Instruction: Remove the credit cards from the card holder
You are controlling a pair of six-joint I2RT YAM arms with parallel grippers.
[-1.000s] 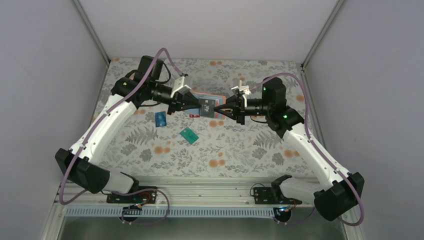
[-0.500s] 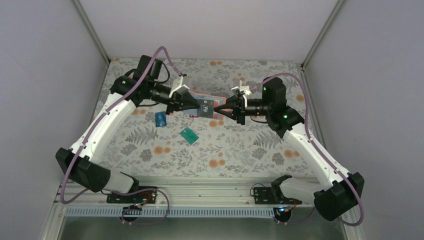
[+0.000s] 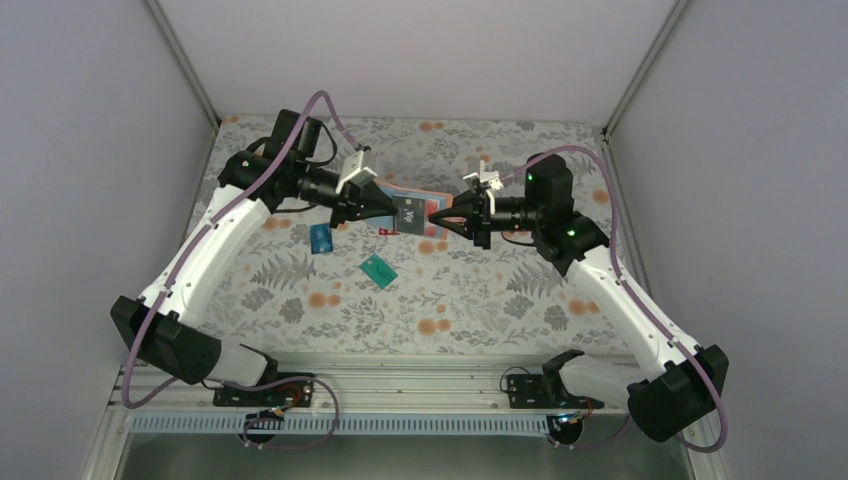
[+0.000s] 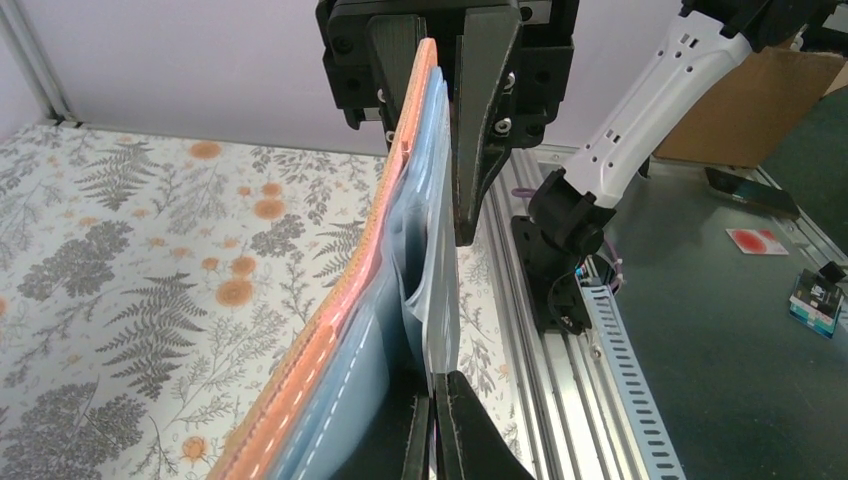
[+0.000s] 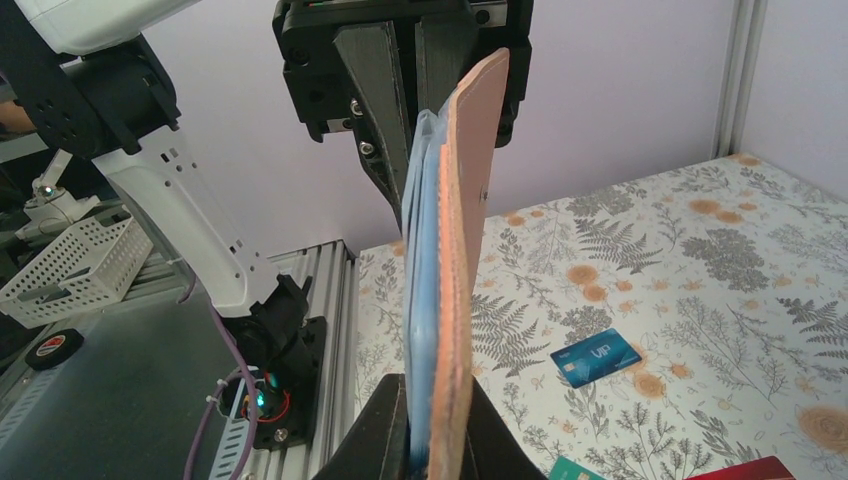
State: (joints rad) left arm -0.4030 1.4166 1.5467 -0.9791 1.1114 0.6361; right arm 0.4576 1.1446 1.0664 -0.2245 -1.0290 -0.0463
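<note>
The card holder [image 3: 432, 193], orange outside with blue pockets, is held up on edge between the two arms. My right gripper [image 3: 447, 216] is shut on one end of it [image 5: 455, 250]. My left gripper [image 3: 393, 212] is shut on the edge of a black credit card [image 3: 410, 213] that sticks out of the holder's pocket; in the left wrist view this card [image 4: 440, 300] shows edge-on between the fingertips [image 4: 458, 420]. A blue card [image 3: 320, 238], a teal-green card [image 3: 378, 270] and a red card [image 3: 387, 231] lie on the floral table.
The blue card [image 5: 596, 358], the teal card [image 5: 575, 470] and the red card [image 5: 745, 470] lie below the held holder. Grey walls enclose the table [image 3: 500, 300] on three sides. An aluminium rail [image 3: 420, 385] with the arm bases runs along the near edge.
My left gripper has shifted slightly left with the black card, away from the right gripper. The right arm and the cards on the table have stayed put.
</note>
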